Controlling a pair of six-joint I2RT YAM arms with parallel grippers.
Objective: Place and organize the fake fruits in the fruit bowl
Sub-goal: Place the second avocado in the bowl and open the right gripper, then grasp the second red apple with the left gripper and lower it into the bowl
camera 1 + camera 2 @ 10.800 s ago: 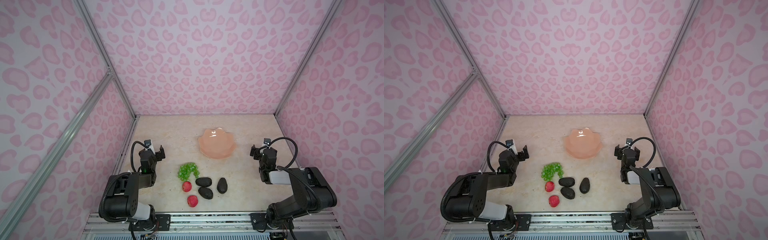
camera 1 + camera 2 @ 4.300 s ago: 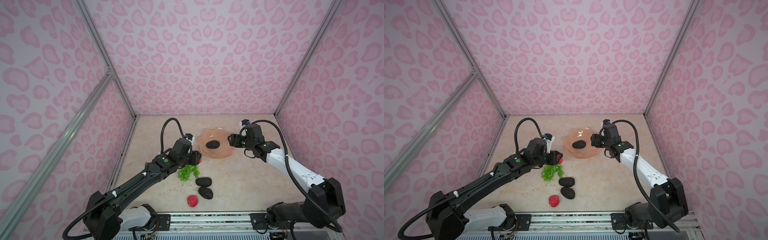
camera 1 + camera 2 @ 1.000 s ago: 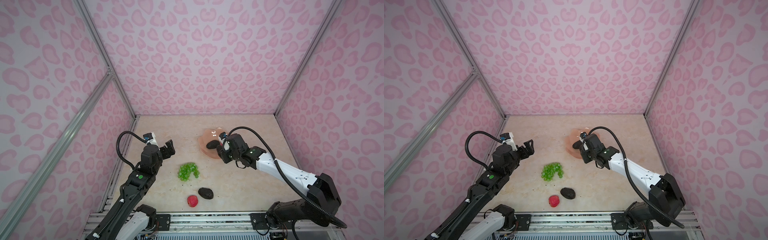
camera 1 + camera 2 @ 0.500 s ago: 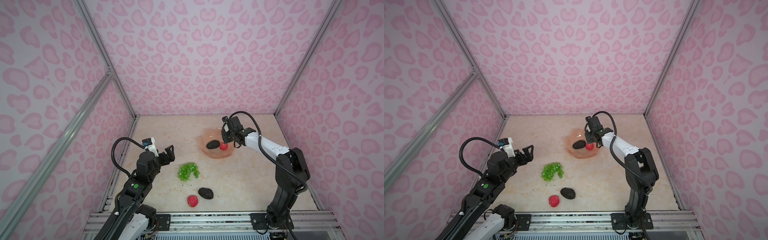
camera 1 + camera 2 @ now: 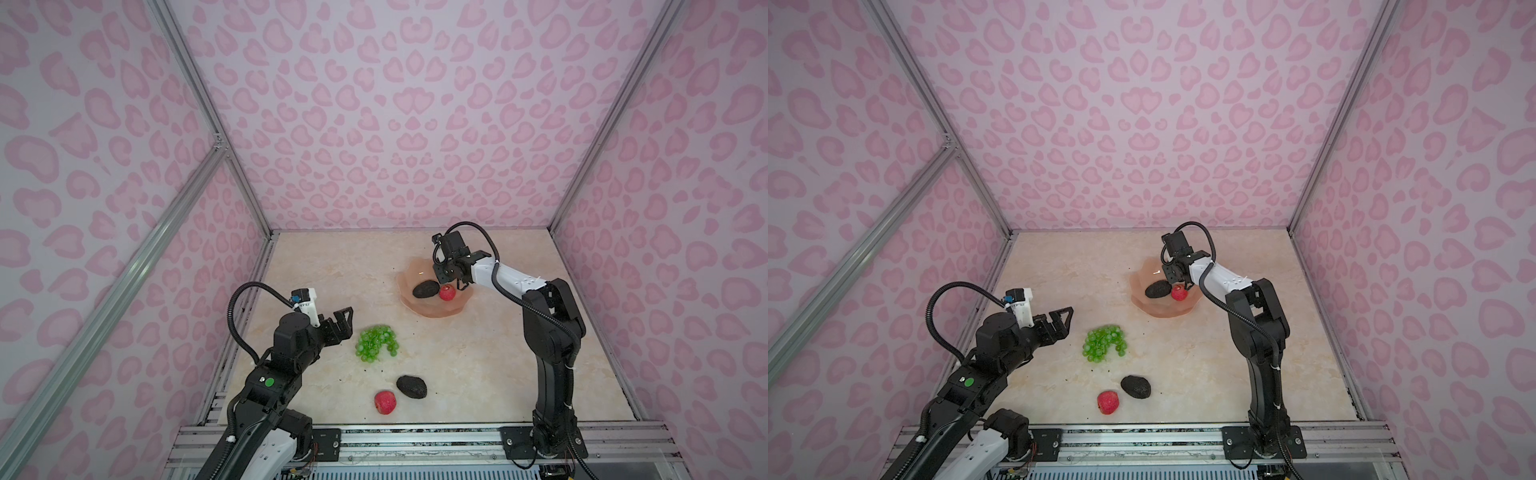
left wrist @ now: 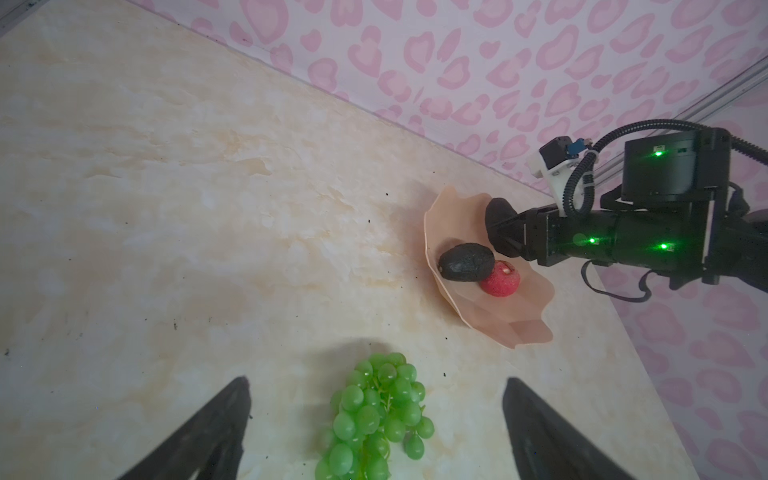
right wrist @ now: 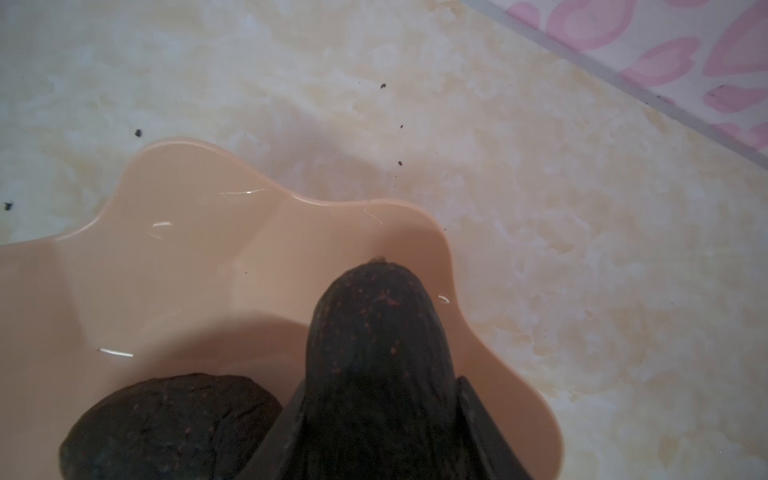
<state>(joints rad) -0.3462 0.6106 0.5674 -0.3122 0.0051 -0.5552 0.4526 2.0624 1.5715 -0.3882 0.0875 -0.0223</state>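
Two fruits lie in the bowl point(image 5: 432, 313) point(image 5: 1160, 311) point(image 6: 523, 328) point(image 7: 208, 249): an avocado point(image 5: 425, 288) point(image 5: 1158, 289) point(image 6: 466, 262) point(image 7: 174, 424) on its side and, just beside it, a red fruit point(image 5: 447, 292) point(image 5: 1179, 293) point(image 6: 500, 278). A second avocado point(image 7: 374, 340) point(image 6: 498, 212) is clamped between the jaws of the right gripper point(image 5: 441, 274) point(image 5: 1173, 274) point(image 6: 494, 226) point(image 7: 380, 399), which stand partly apart around it. Its narrow end pokes out past the fingertips. This gripper hangs over the far part of the bowl, close to the scalloped rim (whether the held avocado touches the bowl I cannot tell).

The bowl sits on the bench point(image 5: 332, 270) point(image 5: 1067, 270), right of centre and toward the back wall in both top views. Nearer the front and well apart from the bowl lie the grapes point(image 5: 376, 340) point(image 5: 1104, 340) point(image 6: 374, 419), a curved green bunch. Closer still to the front edge are a third avocado point(image 5: 411, 386) point(image 5: 1136, 387) and a second red fruit point(image 5: 385, 402) point(image 5: 1108, 402), just beside each other.

The left gripper point(image 5: 343, 322) point(image 5: 1063, 322) point(image 6: 374, 380) hovers just left of the grapes, its jaws spread wide and holding nothing. In the left wrist view the bunch shows between its two fingers. Pink-patterned walls enclose the bench.
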